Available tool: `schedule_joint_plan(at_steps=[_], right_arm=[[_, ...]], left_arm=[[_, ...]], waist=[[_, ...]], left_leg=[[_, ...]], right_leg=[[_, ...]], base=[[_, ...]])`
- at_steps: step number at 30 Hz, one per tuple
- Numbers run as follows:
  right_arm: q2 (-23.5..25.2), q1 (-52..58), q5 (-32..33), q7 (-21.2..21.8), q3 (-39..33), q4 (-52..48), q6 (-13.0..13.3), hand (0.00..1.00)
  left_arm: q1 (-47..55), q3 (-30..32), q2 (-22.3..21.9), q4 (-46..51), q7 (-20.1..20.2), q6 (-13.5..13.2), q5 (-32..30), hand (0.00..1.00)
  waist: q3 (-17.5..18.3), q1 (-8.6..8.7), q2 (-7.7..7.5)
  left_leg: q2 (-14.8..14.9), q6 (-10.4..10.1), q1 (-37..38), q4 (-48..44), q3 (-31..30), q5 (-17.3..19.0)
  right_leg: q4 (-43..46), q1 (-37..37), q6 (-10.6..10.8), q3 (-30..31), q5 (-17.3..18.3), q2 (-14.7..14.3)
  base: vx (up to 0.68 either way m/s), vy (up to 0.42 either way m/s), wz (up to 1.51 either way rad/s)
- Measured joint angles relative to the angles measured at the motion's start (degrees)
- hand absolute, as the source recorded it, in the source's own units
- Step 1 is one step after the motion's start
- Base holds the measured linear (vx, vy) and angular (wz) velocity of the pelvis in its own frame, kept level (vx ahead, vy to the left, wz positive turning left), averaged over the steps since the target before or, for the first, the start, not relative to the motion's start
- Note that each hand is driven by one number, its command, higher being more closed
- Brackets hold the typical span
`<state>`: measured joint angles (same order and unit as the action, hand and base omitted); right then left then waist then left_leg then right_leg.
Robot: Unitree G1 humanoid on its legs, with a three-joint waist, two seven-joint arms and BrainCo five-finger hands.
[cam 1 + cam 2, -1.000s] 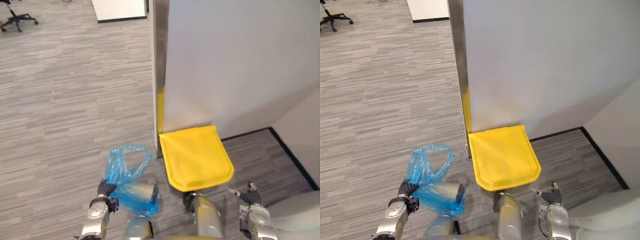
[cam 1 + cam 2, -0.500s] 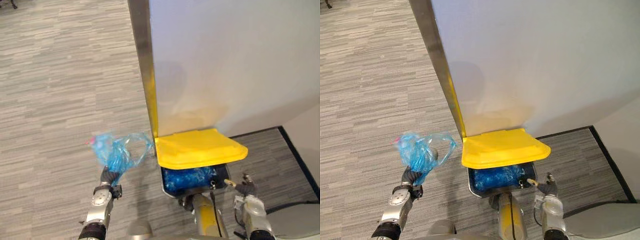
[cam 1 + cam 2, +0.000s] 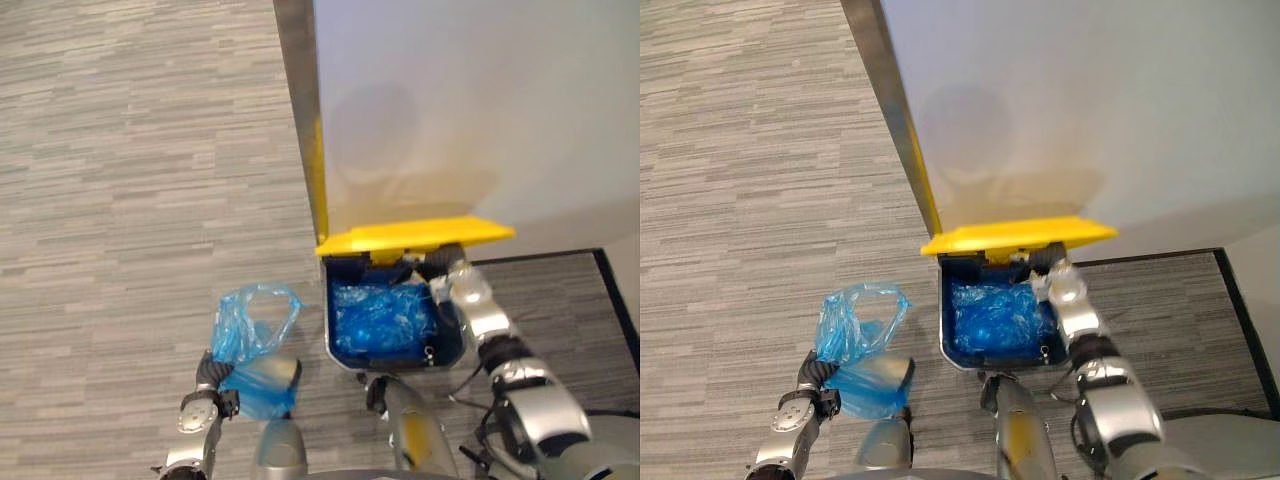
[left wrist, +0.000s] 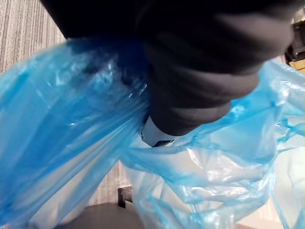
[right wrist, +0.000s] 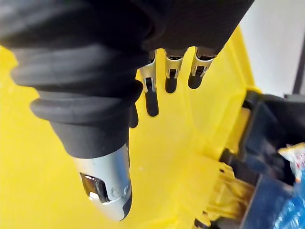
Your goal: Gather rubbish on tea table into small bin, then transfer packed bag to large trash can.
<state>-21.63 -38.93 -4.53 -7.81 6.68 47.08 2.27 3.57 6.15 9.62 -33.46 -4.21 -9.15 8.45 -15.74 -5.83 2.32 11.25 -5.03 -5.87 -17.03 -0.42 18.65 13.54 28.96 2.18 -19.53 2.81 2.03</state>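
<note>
Grips the gathered neck of the blue bag in the left hand, thumb and fingers curled into the plastic, the loose mouth billowing above the knuckles. Props up the yellow lid with the right hand, fingers straight and side by side, flat against the lid's underside.

Exposes the mouth of the large trash can below the right palm, with crumpled blue liner inside. Places the bag between the two hands, just beside the can's rim on the left hand's inner side, apart from it.

Meets the grey wall just past the right fingertips, where the lid hinges. Runs a metal corner strip up ahead of the left hand, at the can's far corner. Tracks black skirting along the wall foot, outward of the right hand. Offers open grey carpet ahead of and outward from the left hand.

Catches a printed scrap in the can beside the right hand, lettering too small to read.
</note>
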Motion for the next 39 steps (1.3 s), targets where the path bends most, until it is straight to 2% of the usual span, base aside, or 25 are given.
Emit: schedule_joint_plan(at_steps=[2,4,11,18,22,23,26,28,29,30,31,32,33,34,35,36,37,38,39], right_arm=[[-2.80,-1.90,0.76,-0.14,1.54,-0.01,0.02,0.00],[-4.14,-2.64,1.88,-0.88,2.98,-0.04,0.02,0.00],[-7.25,-6.55,2.26,-0.83,5.74,-1.22,0.21,0.00],[-8.56,-6.56,2.99,-0.47,7.53,-1.23,1.21,0.00],[-10.18,-8.27,4.52,0.47,7.92,-1.21,1.20,0.00],[-10.30,-9.34,4.58,0.56,7.93,-1.18,1.10,0.00],[-10.28,-10.95,4.76,0.66,9.51,-0.84,1.07,0.00],[-10.01,-11.92,4.88,0.70,10.73,-0.85,1.07,0.00],[-10.14,-12.75,5.04,0.71,11.60,-0.79,1.05,0.00],[-10.09,-14.38,5.18,1.10,12.17,-0.79,1.06,0.00],[-10.08,-15.15,5.19,1.50,12.39,-0.97,1.07,0.00],[-10.36,-16.96,5.22,1.88,12.45,-1.54,1.07,0.00],[-10.38,-18.20,5.35,1.66,12.40,-1.65,1.18,0.00],[-10.19,-18.46,5.61,1.53,12.52,-1.62,1.21,0.00],[-10.22,-21.27,5.99,1.77,13.46,-1.23,1.22,0.00],[-10.04,-23.39,6.18,1.89,14.47,-1.29,1.27,0.00],[-9.78,-24.10,6.18,1.92,14.63,-1.29,1.26,0.00],[-9.79,-24.78,6.25,1.94,14.76,-1.34,1.41,0.00],[-10.09,-24.80,6.35,1.91,15.14,-1.37,1.54,0.00]], left_arm=[[-0.03,-0.71,0.13,2.28,-0.27,-0.46,1.13,1.00],[0.03,-1.68,0.23,3.46,-0.54,-0.99,1.33,1.00],[0.21,-5.51,0.28,13.46,-0.73,-2.32,3.42,1.00],[-0.14,-13.39,1.93,25.26,2.94,-2.61,7.39,1.00],[-3.67,-20.66,3.44,32.04,4.65,-2.89,10.81,1.00],[-6.07,-22.97,3.81,33.55,5.19,-3.05,11.25,1.00],[-14.22,-29.46,3.72,35.22,5.43,-3.45,12.36,1.00],[-18.35,-31.86,3.31,35.21,5.43,-3.81,12.38,1.00],[-20.81,-33.36,2.95,35.19,5.41,-4.06,12.38,1.00],[-23.04,-34.18,2.33,35.15,5.30,-4.34,12.39,1.00],[-24.21,-34.62,1.92,34.82,5.22,-4.50,12.37,1.00],[-27.32,-35.57,0.57,32.32,5.27,-5.27,12.30,1.00],[-30.11,-35.59,0.20,29.33,5.35,-5.56,12.09,1.00],[-31.86,-35.76,0.39,27.04,5.24,-5.63,11.79,1.00],[-33.56,-35.55,-0.55,22.58,4.46,-5.65,11.60,1.00],[-34.81,-35.81,-0.16,17.95,3.89,-4.75,10.32,1.00],[-35.46,-35.78,0.32,15.47,3.70,-4.31,9.64,1.00],[-36.29,-35.80,0.84,11.29,2.84,-3.20,8.63,1.00],[-36.51,-35.68,1.33,8.07,2.38,-2.34,7.43,1.00]], waist=[[-1.05,0.04,0.24],[-1.19,-0.19,0.28],[-3.46,-1.16,1.31],[-4.33,-0.85,1.75],[-5.67,-0.15,2.87],[-6.22,0.59,3.12],[-7.23,1.17,3.54],[-7.91,1.93,3.41],[-8.32,2.33,3.16],[-8.68,2.05,2.83],[-8.76,2.12,2.76],[-9.32,1.34,4.95],[-10.88,2.57,4.90],[-11.65,3.95,2.75],[-13.10,4.82,2.33],[-13.38,4.51,2.38],[-13.76,4.41,1.75],[-14.27,4.97,1.55],[-14.39,5.19,1.64]], left_leg=[[0.27,-0.10,-0.95,-0.85,-0.92,1.27],[0.53,-0.26,-1.54,-1.47,-1.07,1.49],[1.98,-0.23,-1.64,-2.02,-1.68,1.53],[2.49,-1.06,-2.35,-3.77,-3.54,2.11],[2.72,-1.17,-3.19,-4.97,-6.03,2.17],[2.59,-1.23,-3.86,-5.33,-7.06,2.14],[2.93,-1.06,-5.41,-8.38,-7.24,2.43],[3.54,-1.11,-5.44,-7.43,-7.46,2.42],[2.99,-1.87,-5.27,-7.40,-7.07,2.13],[1.34,-1.58,-7.02,-13.62,-6.61,2.54],[-0.16,-0.11,-8.87,-18.54,-5.98,3.35],[0.34,4.86,-11.39,-21.13,-4.12,5.71],[0.45,0.50,-10.96,-20.05,-3.75,7.72],[-0.89,-0.19,-10.91,-19.63,-3.44,7.28],[-1.26,-1.85,-11.41,-20.95,-3.95,6.45],[-1.99,-1.56,-11.76,-20.02,-2.94,5.99],[-2.01,-1.64,-11.90,-19.80,-3.06,5.78],[-1.55,-1.88,-12.48,-19.65,-2.51,5.51],[-1.43,-2.05,-12.60,-19.59,-2.19,5.42]], right_leg=[[-1.59,-0.59,0.87,-0.51,-1.05,-0.25],[-2.76,-0.80,0.26,-0.57,-1.84,-0.93],[-3.08,-1.19,0.09,-1.17,-1.81,-2.13],[-2.68,-2.20,-0.22,-2.68,-1.52,-1.92],[-2.47,-3.19,-0.41,-4.66,-1.33,-1.47],[-2.32,-3.19,-0.66,-5.61,-1.11,-1.05],[-1.45,-3.13,-1.19,-5.99,-0.65,-1.03],[-1.36,-3.03,-0.78,-5.74,-0.40,-0.97],[-1.32,-2.80,-1.25,-5.38,-0.58,-0.83],[-1.80,-2.10,-1.26,-5.12,-0.63,-0.76],[-2.16,-1.58,-0.41,-5.11,-0.66,-0.66],[5.83,1.73,2.54,-5.03,2.96,-0.56],[22.16,6.11,-5.93,3.69,1.92,0.45],[23.48,4.35,-4.39,8.41,3.42,1.88],[18.53,2.46,-1.94,7.47,3.05,3.01],[15.20,2.54,-2.66,5.96,-0.20,2.37],[14.36,2.53,-4.04,5.90,-2.03,1.99],[13.96,2.66,-5.38,5.72,-3.00,1.77],[13.60,2.71,-5.52,5.64,-3.39,1.72]], base=[[-0.08,-0.004,0.12],[-0.06,-0.008,0.01],[0.00,-0.018,0.00],[-0.03,-0.006,0.12],[-0.06,-0.031,0.27],[-0.07,-0.047,0.33],[-0.09,-0.045,0.12],[-0.12,-0.075,0.17],[-0.13,-0.092,-0.02],[-0.15,-0.059,-0.20],[-0.17,-0.024,-0.64],[-0.18,0.018,-0.36],[-0.13,0.037,0.02],[-0.04,-0.039,0.47],[-0.03,-0.053,0.12],[-0.03,-0.070,-0.32],[-0.07,-0.012,-0.46],[-0.03,-0.015,-0.19],[-0.02,-0.005,-0.07]])
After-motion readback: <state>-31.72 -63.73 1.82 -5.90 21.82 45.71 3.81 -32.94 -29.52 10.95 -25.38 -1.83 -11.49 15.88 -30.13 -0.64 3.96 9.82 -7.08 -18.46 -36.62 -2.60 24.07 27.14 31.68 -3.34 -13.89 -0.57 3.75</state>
